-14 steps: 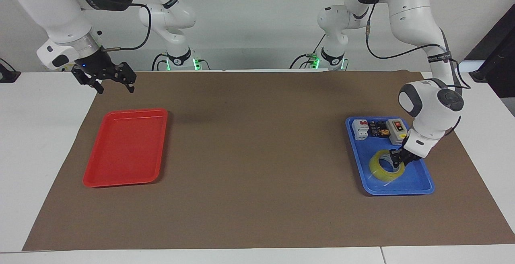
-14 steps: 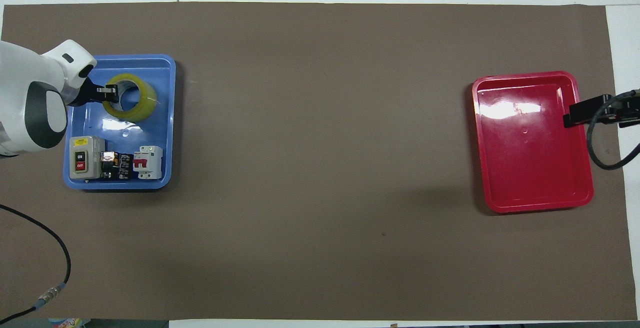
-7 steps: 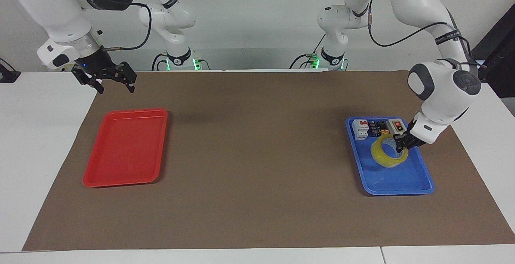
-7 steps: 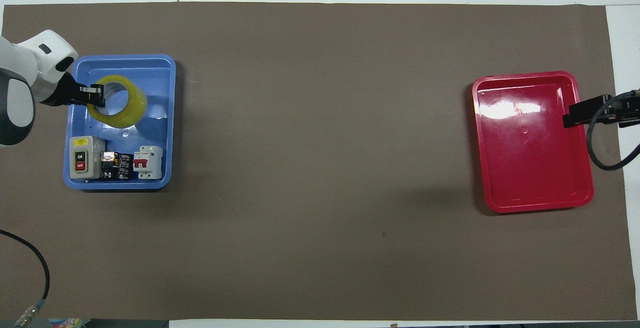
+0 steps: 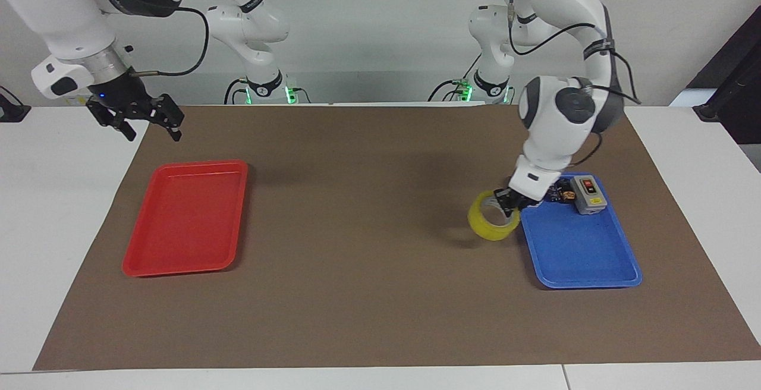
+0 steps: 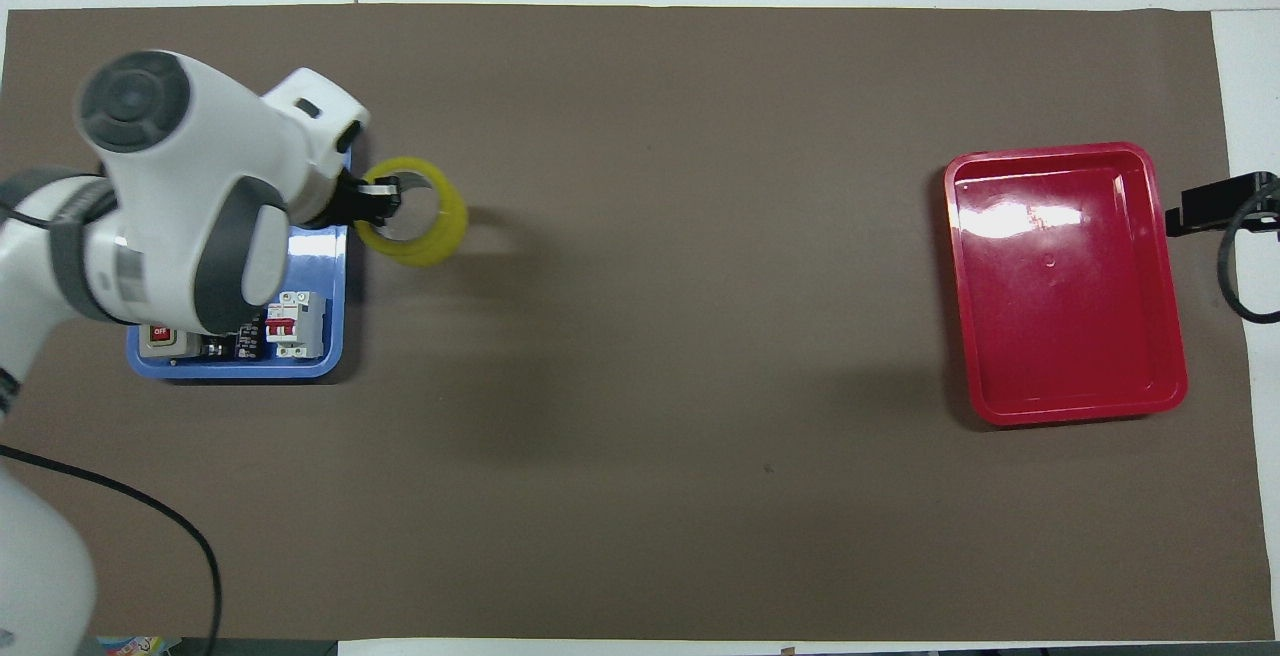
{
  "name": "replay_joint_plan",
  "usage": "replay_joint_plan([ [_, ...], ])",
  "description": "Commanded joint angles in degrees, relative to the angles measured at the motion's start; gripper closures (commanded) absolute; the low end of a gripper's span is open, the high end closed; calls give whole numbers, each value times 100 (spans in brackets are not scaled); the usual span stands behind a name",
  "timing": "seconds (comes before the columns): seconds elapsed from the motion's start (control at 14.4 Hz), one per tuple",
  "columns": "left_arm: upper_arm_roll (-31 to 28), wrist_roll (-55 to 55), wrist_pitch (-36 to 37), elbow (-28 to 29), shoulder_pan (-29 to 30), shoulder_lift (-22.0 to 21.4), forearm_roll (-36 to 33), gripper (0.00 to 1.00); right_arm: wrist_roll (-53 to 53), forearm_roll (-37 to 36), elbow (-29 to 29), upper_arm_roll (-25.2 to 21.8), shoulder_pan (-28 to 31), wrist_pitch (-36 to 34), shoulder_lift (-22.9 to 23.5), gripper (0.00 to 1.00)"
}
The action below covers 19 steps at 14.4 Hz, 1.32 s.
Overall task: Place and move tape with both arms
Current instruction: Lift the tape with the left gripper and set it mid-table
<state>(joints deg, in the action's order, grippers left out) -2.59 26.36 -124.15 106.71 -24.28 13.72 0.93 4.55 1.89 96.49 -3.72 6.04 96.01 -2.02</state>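
A brown mat (image 5: 368,295) covers the table, matte and flat. On it, toward the right arm's end, lies the red tray (image 5: 185,217), a glossy shallow rectangle with rounded corners, its long side running toward the robots. The blue tray (image 5: 579,253) of the same shape lies toward the left arm's end. In the part of the blue tray nearest the robots stand a grey boxy switch (image 5: 587,194) with a red button, a white breaker (image 6: 295,324) with red levers, and a small dark component (image 6: 248,334) between them.

The left gripper (image 5: 510,200) is clamped on the tape (image 5: 492,222), one finger inside the ring and one outside, gripping the wall at the side toward the blue tray. The tape, a translucent yellow ring, hangs tilted in the air over the mat just beside the blue tray's edge, its hole facing upward and slanted; its shadow falls on the mat beneath.

The right gripper (image 5: 148,119) waits in the air over the mat's side edge near the red tray, its black fingers spread apart.
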Motion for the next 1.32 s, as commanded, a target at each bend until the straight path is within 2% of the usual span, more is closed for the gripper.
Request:
replay_joint_plan([
  [0.0, -119, 1025, -241, -9, -917, 77, -84, 100, 300, 101, 291, 29, 240, 155, -159, 0],
  [0.28, -119, 2932, -241, -641, -1964, 736, -927, 100, 327, 101, 300, 29, 188, 138, -168, 0],
  [0.35, -102, 3058, -233, -851, -2010, 886, -945, 100, 327, 101, 300, 29, 179, 146, -168, 0],
  [0.49, -101, 3077, -294, -924, -2238, 1062, -937, 100, 327, 101, 300, 38, 170, 146, -168, 0],
  [0.76, -84, 3068, -400, -836, -2380, 1177, -937, 100, 310, 101, 300, 73, 135, 138, -168, 0],
  [0.97, -84, 3059, -541, -555, -2336, 1151, -937, 100, 318, 101, 300, 73, 135, 76, -176, 0],
  [1.04, -75, 3059, -532, -572, -2301, 1151, -937, 81, 318, 101, 300, 73, 135, 85, -176, 0],
  [1.11, -92, 3068, -479, -563, -2292, 1133, -937, 1, 318, 101, 300, 73, 135, 85, -176, 0],
  [1.25, -84, 3007, -208, -528, -2152, 898, -928, 0, 310, 101, 300, 73, 126, 102, -168, 0],
])
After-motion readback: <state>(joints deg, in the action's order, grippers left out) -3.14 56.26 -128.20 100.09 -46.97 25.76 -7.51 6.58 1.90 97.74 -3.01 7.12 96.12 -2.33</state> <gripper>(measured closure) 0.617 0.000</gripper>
